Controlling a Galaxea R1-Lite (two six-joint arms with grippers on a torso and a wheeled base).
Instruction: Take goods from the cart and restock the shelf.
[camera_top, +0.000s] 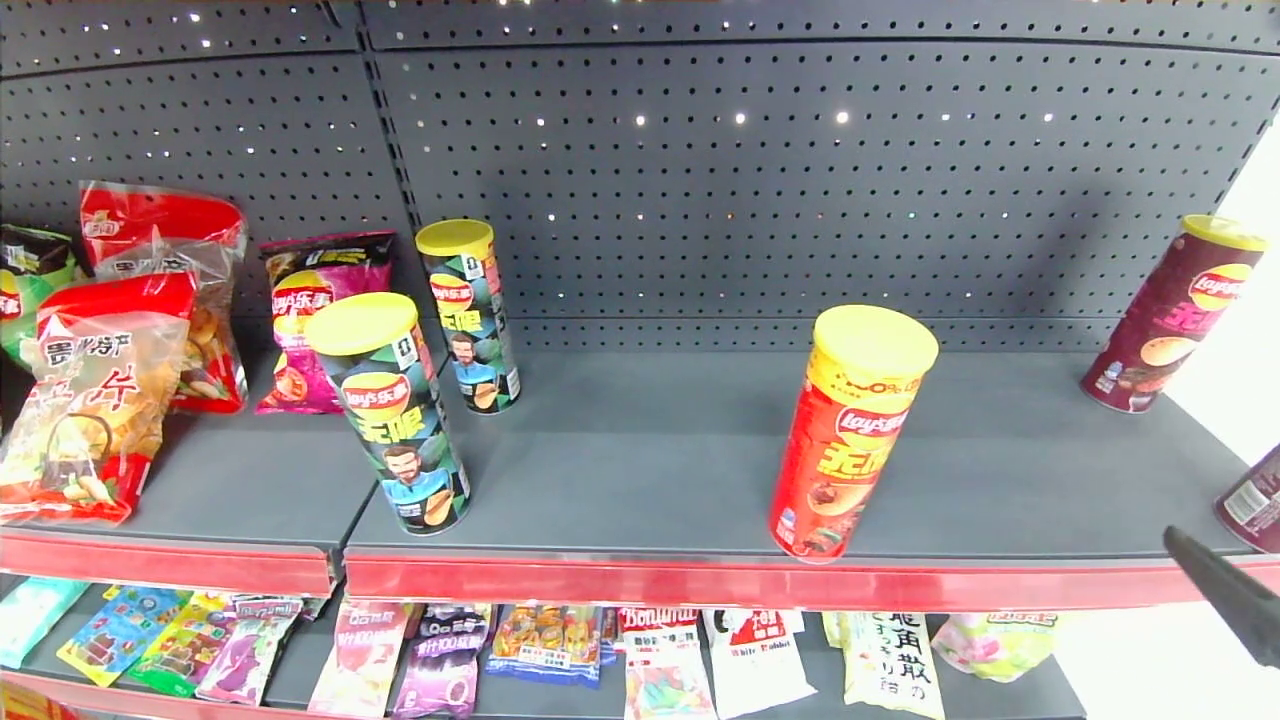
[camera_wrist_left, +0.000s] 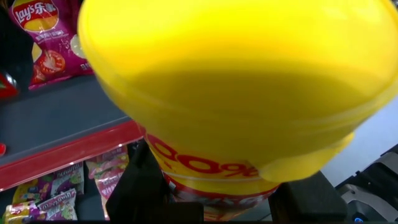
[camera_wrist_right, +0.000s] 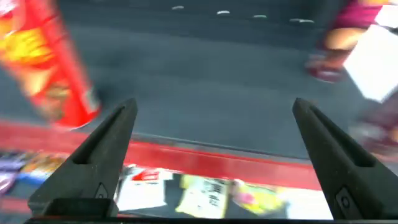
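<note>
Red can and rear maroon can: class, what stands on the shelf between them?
Nothing; in the head view, the shelf is bare between the red can and rear maroon can.

Brand logo on red can (camera_top: 855, 430)

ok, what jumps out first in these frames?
A yellow-lidded can sits clamped in the left gripper, close up to its wrist camera. On the shelf, a red can stands alone near the front edge, and the open, empty right gripper faces the shelf.
</note>
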